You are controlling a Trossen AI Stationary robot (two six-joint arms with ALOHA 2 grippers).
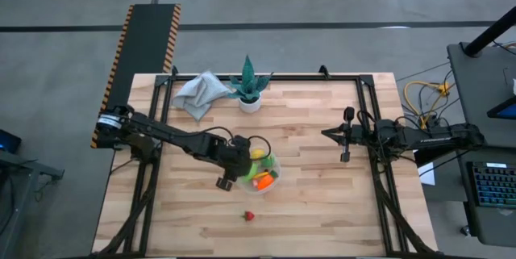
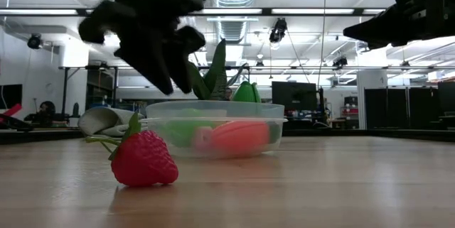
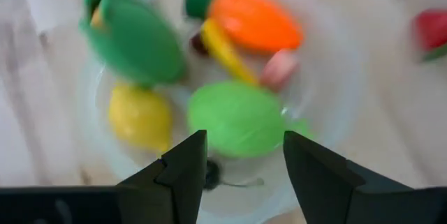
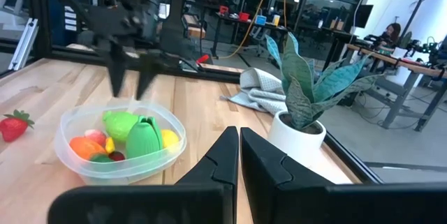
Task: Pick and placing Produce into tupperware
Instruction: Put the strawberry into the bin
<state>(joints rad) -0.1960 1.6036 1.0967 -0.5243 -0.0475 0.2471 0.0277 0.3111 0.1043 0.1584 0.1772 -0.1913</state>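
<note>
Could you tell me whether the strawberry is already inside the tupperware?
No, the strawberry lies on the bare table, apart from the tupperware.

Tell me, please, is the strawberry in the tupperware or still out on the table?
Out. The strawberry lies on the bare wood, apart from the tupperware, which already holds several produce pieces.

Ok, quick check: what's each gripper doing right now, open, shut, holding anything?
Left gripper: open, empty, above the tupperware with produce inside.
Right gripper: shut, holding nothing, waiting at the table's right side.
</note>
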